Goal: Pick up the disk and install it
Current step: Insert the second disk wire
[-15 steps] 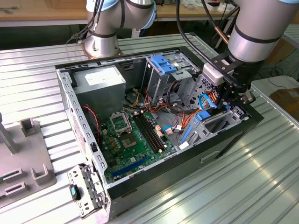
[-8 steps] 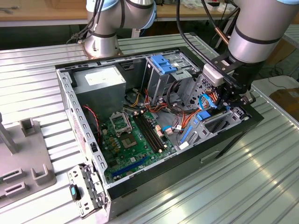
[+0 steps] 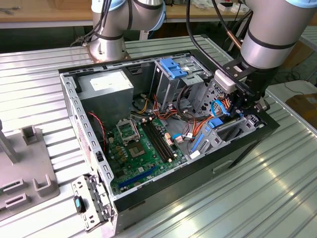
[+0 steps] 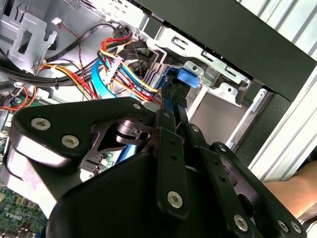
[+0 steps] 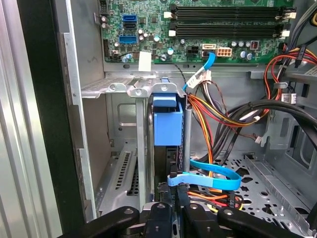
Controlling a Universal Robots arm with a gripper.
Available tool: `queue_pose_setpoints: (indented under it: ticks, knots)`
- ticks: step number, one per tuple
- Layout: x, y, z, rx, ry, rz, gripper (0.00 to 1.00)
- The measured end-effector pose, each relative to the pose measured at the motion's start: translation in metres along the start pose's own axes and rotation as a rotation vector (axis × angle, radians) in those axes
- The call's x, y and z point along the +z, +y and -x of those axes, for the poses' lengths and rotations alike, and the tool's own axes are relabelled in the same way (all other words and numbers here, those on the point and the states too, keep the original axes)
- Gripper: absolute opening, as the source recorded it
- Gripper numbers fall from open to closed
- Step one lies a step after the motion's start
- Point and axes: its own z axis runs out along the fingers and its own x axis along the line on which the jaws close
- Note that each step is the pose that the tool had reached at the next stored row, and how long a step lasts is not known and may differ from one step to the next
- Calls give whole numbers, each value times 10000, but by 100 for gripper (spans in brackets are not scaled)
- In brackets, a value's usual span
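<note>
The disk (image 5: pixel 167 130), a dark body in a bright blue carrier, stands on edge in a metal slot of the drive bay at the front corner of the open computer case (image 3: pixel 69 106). In the exterior view the disk (image 3: pixel 215 123) shows as a blue tab with a dark edge running towards my gripper (image 3: pixel 241 111). My gripper (image 5: pixel 173 192) sits at the disk's near end, its two thin black fingers (image 4: pixel 168 130) close together and pinched on that end. In the second wrist view the gripper (image 4: pixel 173 106) points at the blue carrier (image 4: pixel 185 77) inside the bay.
Bundled coloured cables (image 5: pixel 223 114) and a flat blue data cable (image 5: pixel 213 174) lie right beside the slot. The motherboard (image 3: pixel 143 144), a grey box with a white label (image 3: pixel 106 84) and a blue latch piece (image 3: pixel 173 67) fill the case. A person's arm (image 4: pixel 297 191) is outside the case wall.
</note>
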Motion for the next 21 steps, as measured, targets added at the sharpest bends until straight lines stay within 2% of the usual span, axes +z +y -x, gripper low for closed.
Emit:
queue_pose_setpoints:
  ticks: [21]
  knots:
    - [23, 6, 0, 3, -13, -2, 18]
